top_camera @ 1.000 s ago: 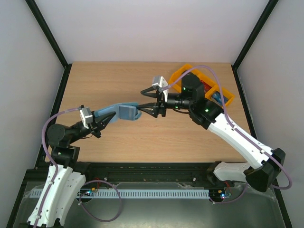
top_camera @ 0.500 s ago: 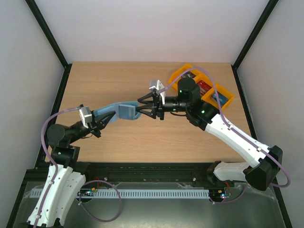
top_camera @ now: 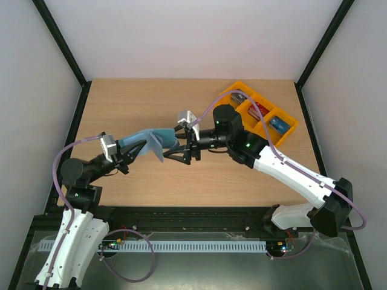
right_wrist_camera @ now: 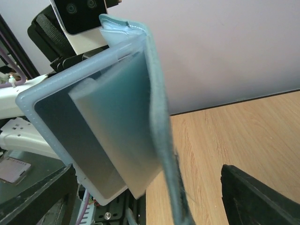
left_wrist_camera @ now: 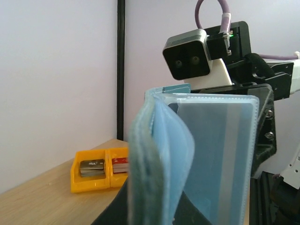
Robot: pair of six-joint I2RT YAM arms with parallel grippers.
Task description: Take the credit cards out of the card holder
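Observation:
My left gripper [top_camera: 134,150] is shut on the card holder [top_camera: 154,142], a teal-blue wallet held up above the table. It fills the left wrist view [left_wrist_camera: 161,164], pinched at its lower edge. My right gripper [top_camera: 172,147] is open, its fingers either side of the wallet's free end. In the right wrist view the wallet [right_wrist_camera: 117,108] hangs open between the spread fingers [right_wrist_camera: 262,197], showing clear pockets; I cannot tell whether a card is inside. Credit cards lie in the orange tray: dark grey [top_camera: 238,98], red [top_camera: 260,109], blue [top_camera: 278,124].
The orange three-compartment tray [top_camera: 264,128] stands at the table's back right, behind the right arm; it also shows in the left wrist view [left_wrist_camera: 77,180]. Black frame posts run along both sides of the wooden table [top_camera: 121,103].
My right gripper has moved left, from beside the wallet's end to straddling it. The wallet's free flap has swung down and open. The left arm has stayed put.

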